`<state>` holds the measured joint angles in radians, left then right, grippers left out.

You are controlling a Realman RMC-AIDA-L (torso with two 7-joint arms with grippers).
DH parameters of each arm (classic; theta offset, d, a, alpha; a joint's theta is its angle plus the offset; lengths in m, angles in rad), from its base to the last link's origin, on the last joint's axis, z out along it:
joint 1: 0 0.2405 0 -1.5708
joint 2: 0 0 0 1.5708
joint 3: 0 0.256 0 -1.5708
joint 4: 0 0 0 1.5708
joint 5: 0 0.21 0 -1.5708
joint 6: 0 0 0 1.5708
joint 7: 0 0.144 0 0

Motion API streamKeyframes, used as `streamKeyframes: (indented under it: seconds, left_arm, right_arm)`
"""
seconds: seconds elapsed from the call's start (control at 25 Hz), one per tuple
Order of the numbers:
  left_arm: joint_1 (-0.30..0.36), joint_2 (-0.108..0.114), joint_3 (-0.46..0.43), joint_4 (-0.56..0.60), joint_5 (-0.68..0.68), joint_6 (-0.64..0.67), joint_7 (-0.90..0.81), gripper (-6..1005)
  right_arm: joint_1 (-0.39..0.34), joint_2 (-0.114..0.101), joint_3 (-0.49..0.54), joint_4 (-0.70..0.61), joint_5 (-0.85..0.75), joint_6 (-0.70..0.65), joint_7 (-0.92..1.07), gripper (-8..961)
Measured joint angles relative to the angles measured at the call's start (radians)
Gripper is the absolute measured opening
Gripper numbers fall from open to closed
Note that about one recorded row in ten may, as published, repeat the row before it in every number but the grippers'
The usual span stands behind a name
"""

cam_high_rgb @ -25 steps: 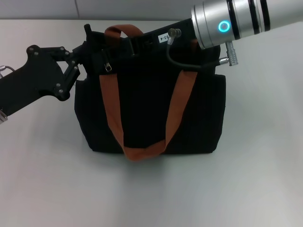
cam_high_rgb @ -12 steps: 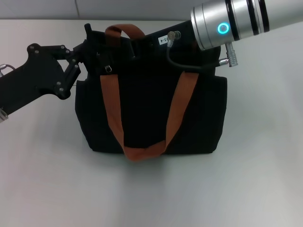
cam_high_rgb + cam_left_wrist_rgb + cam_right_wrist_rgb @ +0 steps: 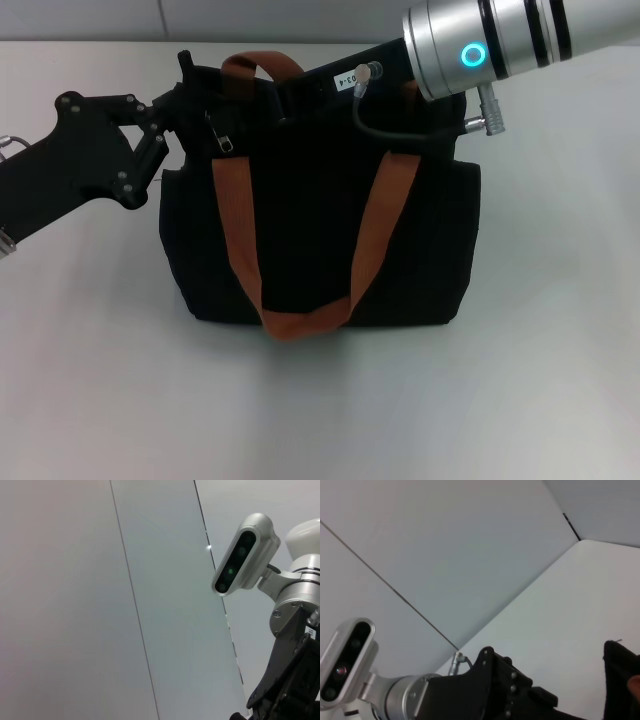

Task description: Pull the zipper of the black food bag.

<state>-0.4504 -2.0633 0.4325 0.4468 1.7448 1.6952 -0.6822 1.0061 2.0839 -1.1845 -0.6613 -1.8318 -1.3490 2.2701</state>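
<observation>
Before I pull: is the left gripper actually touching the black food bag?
Touching. In the head view the left gripper presses against the upper left corner of the black food bag, beside the zipper; no gap shows between them.

Robot test lab: bare white tabletop (image 3: 500, 380), plain grey panelled wall (image 3: 75, 580) with thin seams, no furnishings, nothing domestic

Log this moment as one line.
left claw: at black food bag top-left edge | zipper: hanging beside it | right claw: over bag's far edge
</observation>
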Motion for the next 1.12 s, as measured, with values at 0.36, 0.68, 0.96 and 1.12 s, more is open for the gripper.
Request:
streamKeyframes:
  seconds: [0.36, 0.68, 0.96, 1.12]
  left_arm:
    - [0.001, 0.000, 0.000, -0.003, -0.005, -0.005, -0.004, 63]
    - [0.003, 0.000, 0.000, -0.004, -0.019, -0.006, -0.013, 66]
    - [0.005, 0.000, 0.000, -0.004, -0.025, -0.013, -0.014, 69]
    - [0.006, 0.000, 0.000, -0.003, -0.027, -0.020, -0.014, 70]
  right_arm:
    - [-0.012, -0.001, -0.014, -0.066, -0.048, -0.001, 0.059, -2]
    - [-0.018, -0.001, -0.021, -0.107, -0.087, 0.004, 0.097, -3]
    - [-0.037, 0.001, -0.028, -0.171, -0.139, 0.005, 0.155, -3]
    - [-0.076, 0.001, -0.039, -0.253, -0.177, 0.000, 0.213, -4]
